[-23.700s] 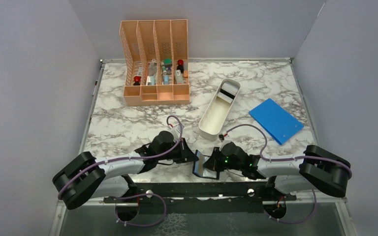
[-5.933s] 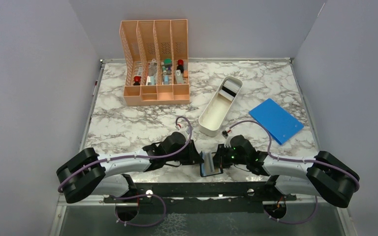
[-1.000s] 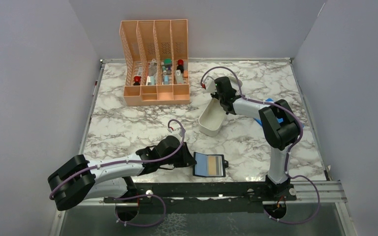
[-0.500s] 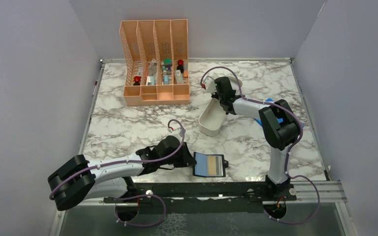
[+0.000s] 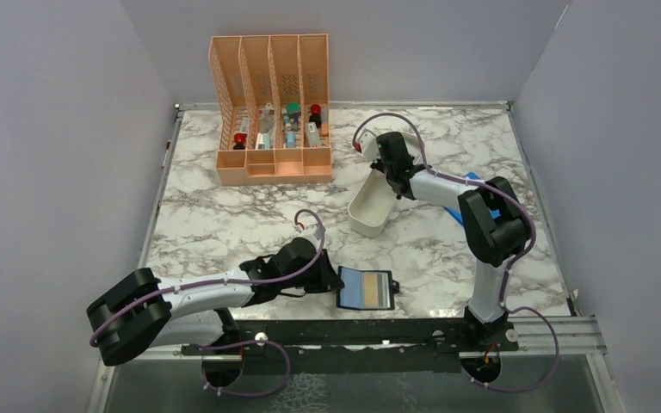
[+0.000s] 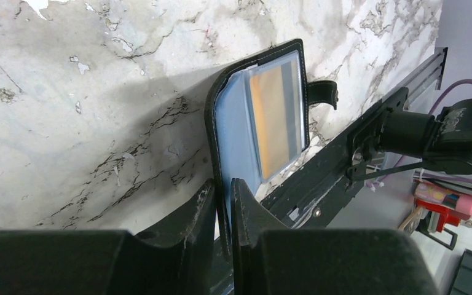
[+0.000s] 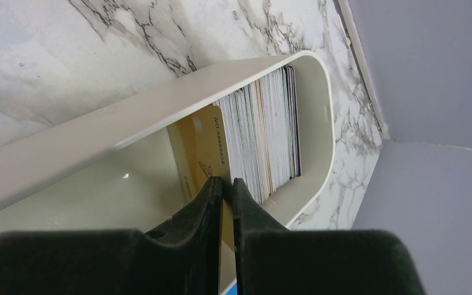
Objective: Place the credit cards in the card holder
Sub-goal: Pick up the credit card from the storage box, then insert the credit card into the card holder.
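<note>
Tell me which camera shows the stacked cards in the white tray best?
The right wrist view: the cards stand packed on edge in the tray, the right gripper pinching the front gold card. From above the arm hides them. The left wrist view misses the tray.

Gold card (image 7: 200, 153) — "NO" plus digits, too blurred.

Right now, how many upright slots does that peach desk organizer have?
4, side by side across the peach desk organizer, far left on the marble table; each holds small items, others possibly hidden.
</note>
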Robot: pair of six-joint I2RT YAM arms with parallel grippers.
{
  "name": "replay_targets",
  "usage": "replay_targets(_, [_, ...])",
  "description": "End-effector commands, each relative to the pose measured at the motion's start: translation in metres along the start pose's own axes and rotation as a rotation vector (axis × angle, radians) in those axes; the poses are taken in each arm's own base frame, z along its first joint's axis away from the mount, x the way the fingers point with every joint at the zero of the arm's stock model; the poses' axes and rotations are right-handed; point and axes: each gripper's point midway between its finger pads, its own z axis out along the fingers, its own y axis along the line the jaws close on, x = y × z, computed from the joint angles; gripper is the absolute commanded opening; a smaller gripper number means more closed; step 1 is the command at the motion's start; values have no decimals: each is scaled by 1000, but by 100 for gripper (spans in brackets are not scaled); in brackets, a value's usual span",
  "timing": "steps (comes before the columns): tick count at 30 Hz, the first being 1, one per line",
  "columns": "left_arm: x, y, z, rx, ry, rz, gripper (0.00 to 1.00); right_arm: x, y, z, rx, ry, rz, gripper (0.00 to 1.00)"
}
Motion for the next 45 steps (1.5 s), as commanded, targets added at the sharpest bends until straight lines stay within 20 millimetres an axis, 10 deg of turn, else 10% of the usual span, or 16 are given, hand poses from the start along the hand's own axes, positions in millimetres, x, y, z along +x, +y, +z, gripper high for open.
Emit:
replay_targets(1, [-6, -10, 1, 37, -15, 5, 18, -13, -28, -16, 44, -33, 68, 10])
replay_targets(27, [-26, 14, 4, -86, -118, -80, 7, -49, -10, -139, -317, -85, 770, 1])
replay_targets(45, [-36, 14, 1, -24, -145, -198, 8, -48, 73, -277, -927, -163, 1148, 1])
